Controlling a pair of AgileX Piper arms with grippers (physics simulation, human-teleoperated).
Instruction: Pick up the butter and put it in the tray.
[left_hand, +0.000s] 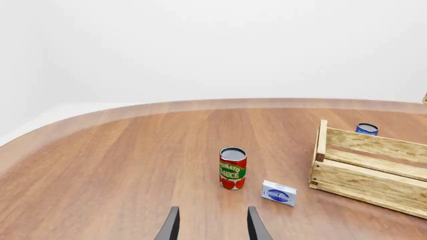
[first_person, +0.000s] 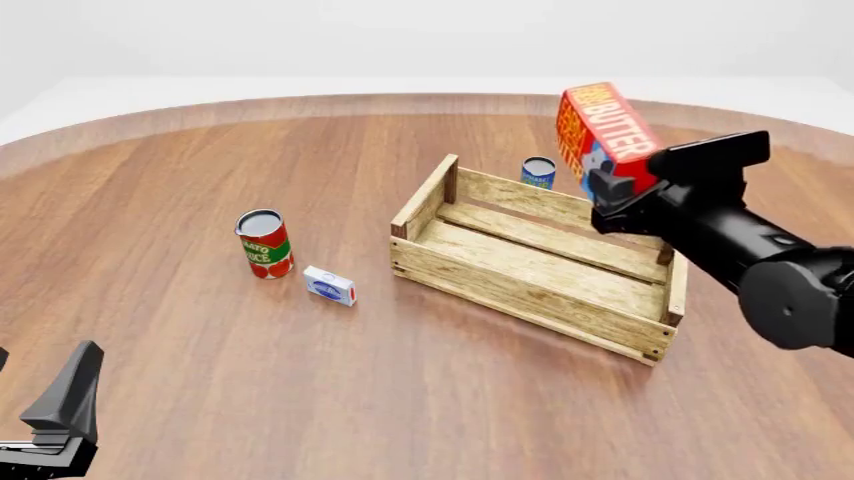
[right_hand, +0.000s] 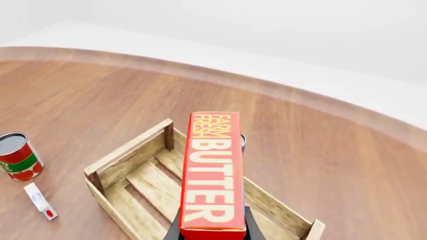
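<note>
The butter (first_person: 607, 130), a red-orange carton with white lettering, hangs tilted in the air above the far right part of the tray (first_person: 521, 290). My right gripper (first_person: 615, 183) is shut on its lower end. In the right wrist view the butter (right_hand: 212, 175) fills the middle, with the slatted tray (right_hand: 127, 156) below and behind it. My left gripper (left_hand: 213, 227) is open and holds nothing, low at the near left of the table, far from the tray (left_hand: 373, 172).
A tomato sauce can (first_person: 263, 243) stands left of the tray, with a small white-and-blue box (first_person: 328, 285) lying just in front of it. A blue can (first_person: 538, 172) stands behind the tray's far wall.
</note>
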